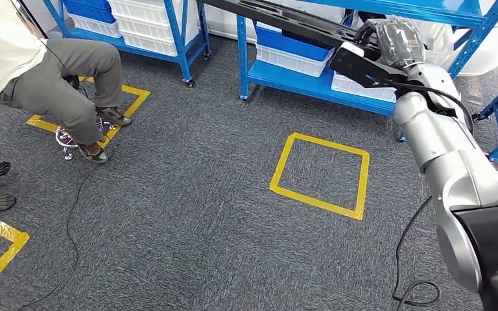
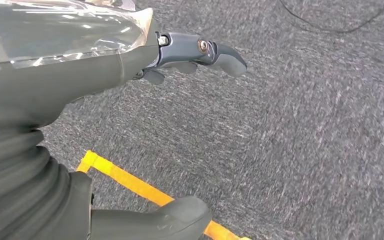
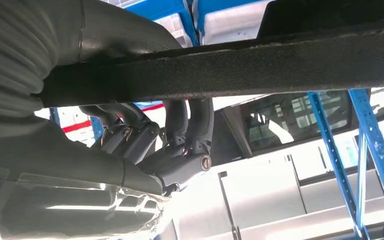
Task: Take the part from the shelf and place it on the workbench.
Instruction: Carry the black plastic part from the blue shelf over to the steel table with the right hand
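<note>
A seated person [image 1: 45, 71] is at the left. The left hand [image 2: 130, 100] hangs over carpet [image 2: 300, 140], fingers apart, empty. The right hand [image 3: 150, 145] curls around the long black part [image 1: 279, 23] beside the blue shelf [image 1: 311, 84].

Right arm [image 1: 450, 155] reached far-right toward the shelf, right hand [image 3: 172, 145] with fingers [image 3: 190, 120] curled up around the long black part [image 3: 240, 67]; left hand [image 2: 130, 65] hung low, fingers apart, holding nothing.
</note>
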